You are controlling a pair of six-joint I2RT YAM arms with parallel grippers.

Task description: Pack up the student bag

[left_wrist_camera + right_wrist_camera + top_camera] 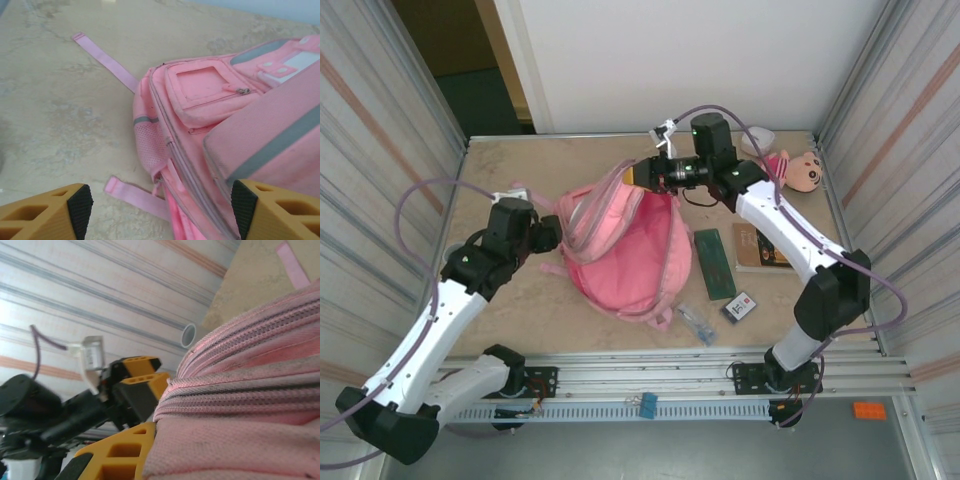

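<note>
From the top external view, the student bag (625,255) lies in the middle of the table (520,300), its top end towards the far wall. The zip along its upper compartment looks parted. What is inside cannot be made out. The right gripper (640,176) reaches across to the bag's far end and pinches the pink fabric there, holding that edge raised. The left gripper (552,236) sits just beside the bag's left flank.

Right of the bag, loose on the table, lie a green flat case (715,263), a brown book (760,246), a small black card (740,306) and a clear plastic piece (696,323). A plush doll (801,170) rests in the far right corner.

In the left wrist view, the left gripper (162,210) has its jaws spread wide, one black pad (80,205) over bare table and the other against the bag (225,125). A small front pocket (205,92) faces up, its zip drawn shut. A mesh side pocket (150,150) lies flat. Two pink straps (105,60) trail on the table.

In the right wrist view, zipped seams of the bag (240,405) crowd the lens. One yellow finger (117,455) presses against the fabric, and the other is hidden behind it. Beyond hangs the left gripper (137,382).
</note>
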